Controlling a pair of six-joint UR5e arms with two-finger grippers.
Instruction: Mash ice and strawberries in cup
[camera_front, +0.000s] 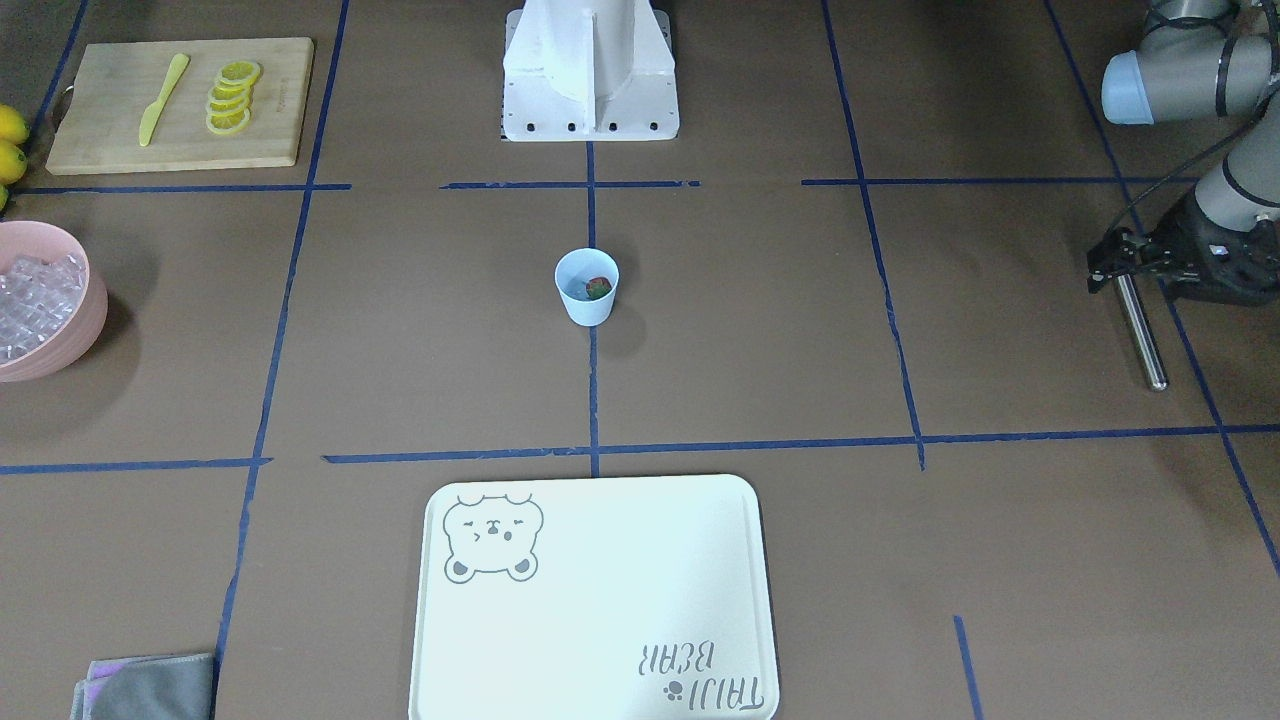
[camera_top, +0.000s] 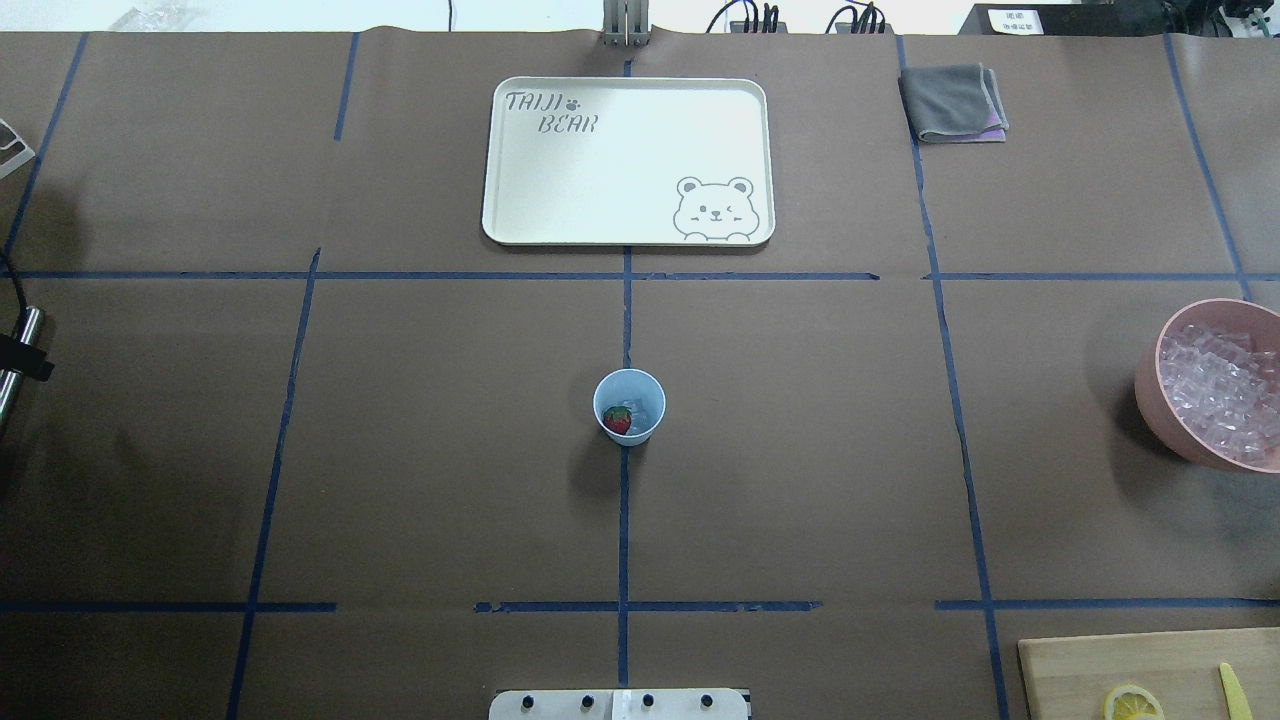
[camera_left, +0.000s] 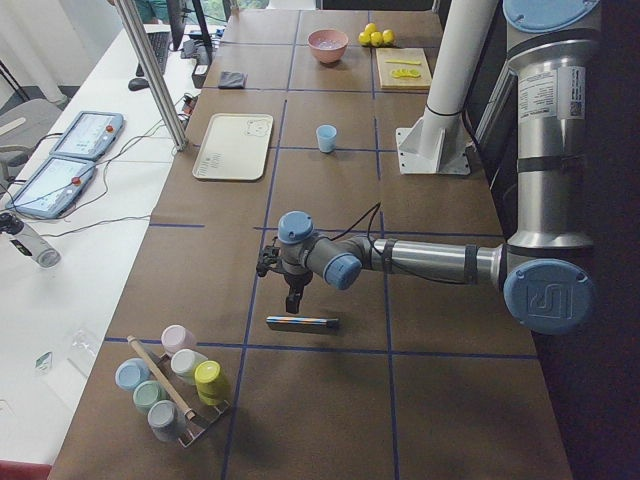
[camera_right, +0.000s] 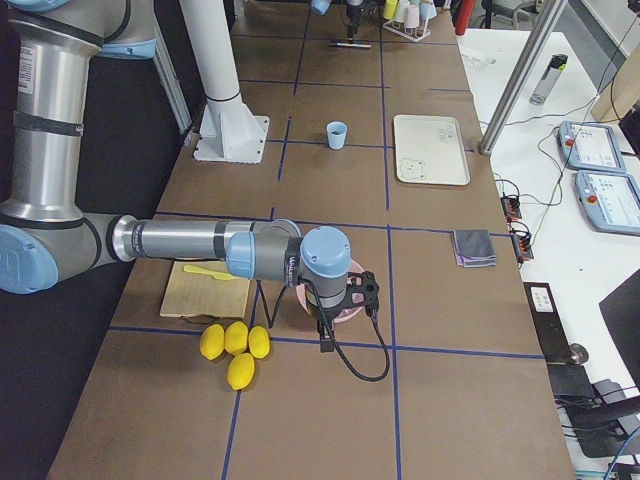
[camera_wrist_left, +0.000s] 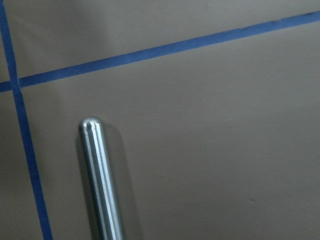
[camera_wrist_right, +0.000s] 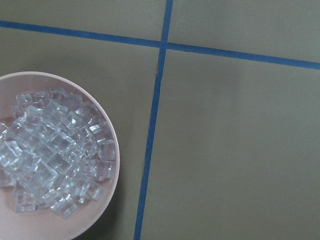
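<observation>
Left claw (camera_front: 1115, 270) over one rod (camera_front: 1143, 335)

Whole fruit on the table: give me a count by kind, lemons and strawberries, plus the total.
Whole lemons: 4
Strawberries: 1, in the cup
Total: 5

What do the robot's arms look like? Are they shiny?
Yes! The left arm and right arm are shiny silver tubes with round light-blue caps at the joints; one cap carries a raised logo. The left gripper and right gripper are black, and a black cable loops from the right one.
</observation>
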